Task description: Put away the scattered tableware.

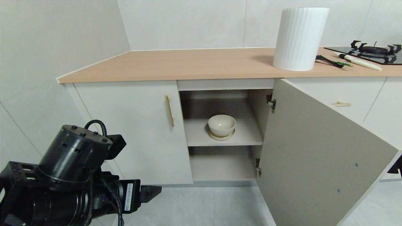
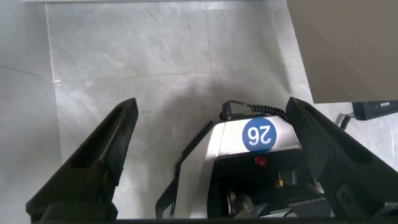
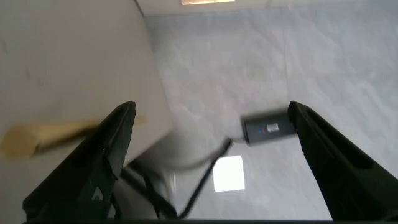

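Observation:
A beige bowl (image 1: 221,125) sits on a small plate (image 1: 230,135) on the upper shelf (image 1: 198,135) of the open cabinet. The cabinet's right door (image 1: 314,157) is swung wide open toward me. My left gripper (image 2: 211,106) hangs low at the left, over the floor in front of the shut left door, open with nothing between its fingers. My right gripper (image 3: 211,109) is open and empty too, close to the open door with its gold handle (image 3: 37,138). On the counter by the stove lie a black-handled utensil (image 1: 328,60) and a white one (image 1: 361,61).
A tall white ribbed container (image 1: 298,37) stands on the wooden counter (image 1: 176,64). A gas burner (image 1: 375,49) is at the far right. The lower shelf (image 1: 220,168) is bare. The open door blocks the right side; grey floor tiles (image 1: 204,204) lie in front.

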Robot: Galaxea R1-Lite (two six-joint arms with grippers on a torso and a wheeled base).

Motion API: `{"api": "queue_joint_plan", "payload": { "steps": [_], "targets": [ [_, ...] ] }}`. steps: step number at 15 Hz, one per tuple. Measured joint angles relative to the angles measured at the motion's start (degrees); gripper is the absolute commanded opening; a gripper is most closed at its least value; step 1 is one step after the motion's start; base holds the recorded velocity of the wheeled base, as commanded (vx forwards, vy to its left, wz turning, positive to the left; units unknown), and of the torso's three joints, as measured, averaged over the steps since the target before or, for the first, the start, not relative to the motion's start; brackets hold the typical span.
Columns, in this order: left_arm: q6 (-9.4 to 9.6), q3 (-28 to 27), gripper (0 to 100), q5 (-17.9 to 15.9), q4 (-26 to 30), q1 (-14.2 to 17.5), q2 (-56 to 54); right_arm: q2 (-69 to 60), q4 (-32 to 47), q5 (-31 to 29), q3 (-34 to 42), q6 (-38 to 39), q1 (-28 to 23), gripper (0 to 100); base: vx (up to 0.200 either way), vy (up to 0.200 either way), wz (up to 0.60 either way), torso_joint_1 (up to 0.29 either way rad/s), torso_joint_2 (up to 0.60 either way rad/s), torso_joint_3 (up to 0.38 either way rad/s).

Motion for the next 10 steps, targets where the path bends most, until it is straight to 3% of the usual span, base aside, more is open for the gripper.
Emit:
{"api": "queue_joint_plan", "payload": {
  "steps": [4, 10],
  "targets": [
    [-0.02, 0.0, 100, 0.0, 0.0, 0.0, 0.0, 0.6, -2.8, 1.5, 2.2, 0.4, 1.3, 100, 0.0, 0.0, 0.0, 0.0, 0.0, 0.0],
    [0.0, 0.0, 100, 0.0, 0.0, 0.0, 0.0, 0.8, -13.1, 1.7, 7.1, 5.7, 9.9, 100, 0.0, 0.0, 0.0, 0.0, 0.0, 0.0]
  ]
}}
